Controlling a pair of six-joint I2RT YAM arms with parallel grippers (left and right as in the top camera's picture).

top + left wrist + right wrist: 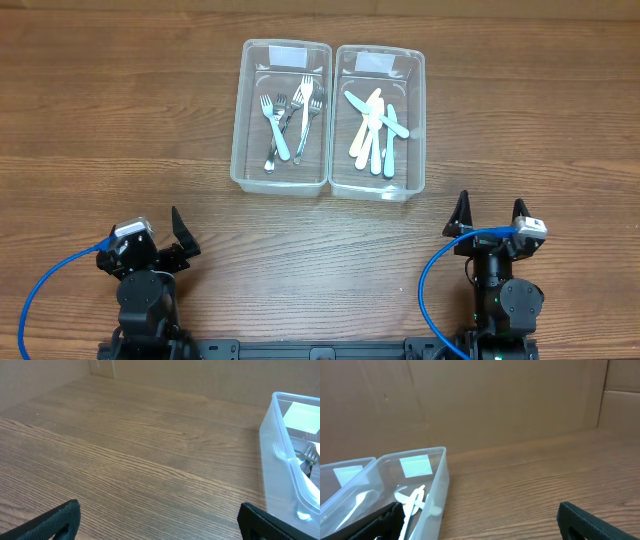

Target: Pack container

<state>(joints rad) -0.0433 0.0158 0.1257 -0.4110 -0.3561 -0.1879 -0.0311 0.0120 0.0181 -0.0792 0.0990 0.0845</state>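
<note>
The fork container (240, 130) and knife container (419, 130) are set side by side on the surface (100, 120) — well ahead of the left claw (150, 240) and right claw (491, 216), both spread apart, empty.

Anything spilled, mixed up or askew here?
Nothing stands out. Forks all lie in the left container, knives in the right container, none on the table. Containers sit upright, side by side. Left gripper and right gripper open, clear of both.

Brown wood-grain surface (120, 120), clear left container (237, 130) with silver, white and pale blue forks (285, 120), clear right container (420, 120) with cream and mint knives (375, 130), blue cables (424, 280) on black arms (145, 300)
</note>
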